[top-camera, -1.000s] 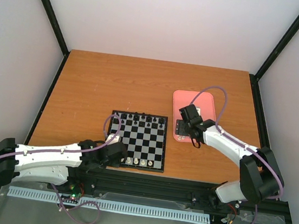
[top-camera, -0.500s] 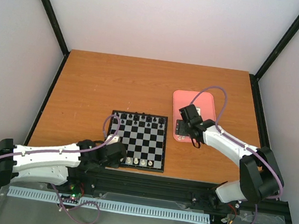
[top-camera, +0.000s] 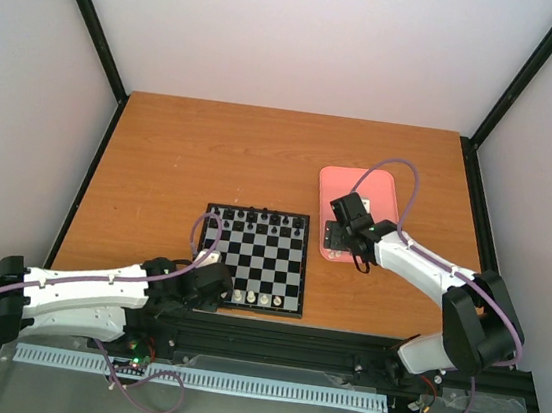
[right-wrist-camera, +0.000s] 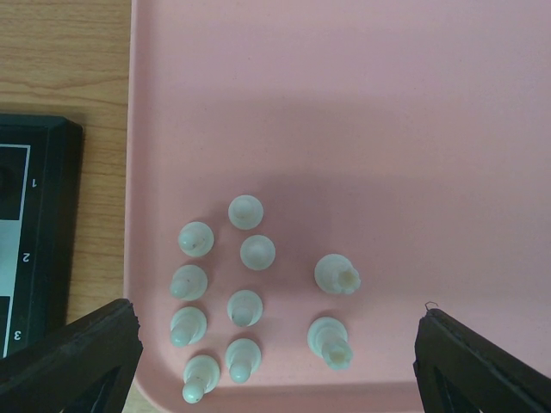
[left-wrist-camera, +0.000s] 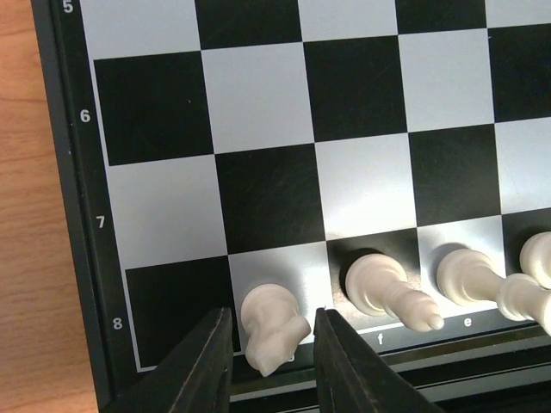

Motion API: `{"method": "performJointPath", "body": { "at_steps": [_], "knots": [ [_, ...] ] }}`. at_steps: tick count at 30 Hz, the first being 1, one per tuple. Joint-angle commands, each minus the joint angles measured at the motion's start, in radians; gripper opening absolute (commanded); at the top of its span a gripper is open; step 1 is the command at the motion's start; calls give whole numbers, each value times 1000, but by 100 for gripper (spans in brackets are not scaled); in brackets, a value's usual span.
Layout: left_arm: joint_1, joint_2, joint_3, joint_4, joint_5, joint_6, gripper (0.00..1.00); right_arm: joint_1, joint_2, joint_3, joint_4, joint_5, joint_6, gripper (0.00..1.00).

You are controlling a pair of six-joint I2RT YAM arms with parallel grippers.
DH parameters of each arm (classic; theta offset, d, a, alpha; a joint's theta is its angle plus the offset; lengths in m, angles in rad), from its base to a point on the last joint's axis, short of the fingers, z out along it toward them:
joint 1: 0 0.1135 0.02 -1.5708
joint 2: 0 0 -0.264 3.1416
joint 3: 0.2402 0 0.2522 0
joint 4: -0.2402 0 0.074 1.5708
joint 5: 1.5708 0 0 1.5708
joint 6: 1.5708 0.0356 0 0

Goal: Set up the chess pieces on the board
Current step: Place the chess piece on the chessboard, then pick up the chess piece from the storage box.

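Wooden tabletop [top-camera: 213,148] carried the board [top-camera: 280,257]. At its near-left corner the left gripper [left-wrist-camera: 272,318] flanked a cream knight [left-wrist-camera: 274,334], fingers just clear of it. Right of the board, the right gripper [right-wrist-camera: 274,314] gaped over chess pieces [right-wrist-camera: 245,305] on a pink tray [right-wrist-camera: 387,129].

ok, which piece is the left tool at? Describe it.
On the black-and-white checked chessboard, look along the edge row marked 8. On the white square beside the empty black corner stands a cream-white knight, flanked by the left tool. Unlike the knob-topped piece next to it, it has a horse's snout.
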Motion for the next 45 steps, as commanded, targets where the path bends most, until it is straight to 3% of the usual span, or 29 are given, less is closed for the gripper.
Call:
{"method": "performJointPath", "body": {
  "at_steps": [1,28,34,38,45],
  "knots": [
    [-16,-3,29,-17,5,10,32,11,9,10,3,21,-1,100],
    [-15,-75,178,-149,-151,53,49,14,5,25,-14,51,-14,100],
    [-16,-98,234,-145,-255,120,62,14,-4,40,-35,58,-15,100],
    [-15,-104,256,-99,-298,187,79,14,-8,56,-53,53,0,100],
    [-13,-65,278,7,-368,308,99,14,7,84,-86,66,30,100]
  ]
}}
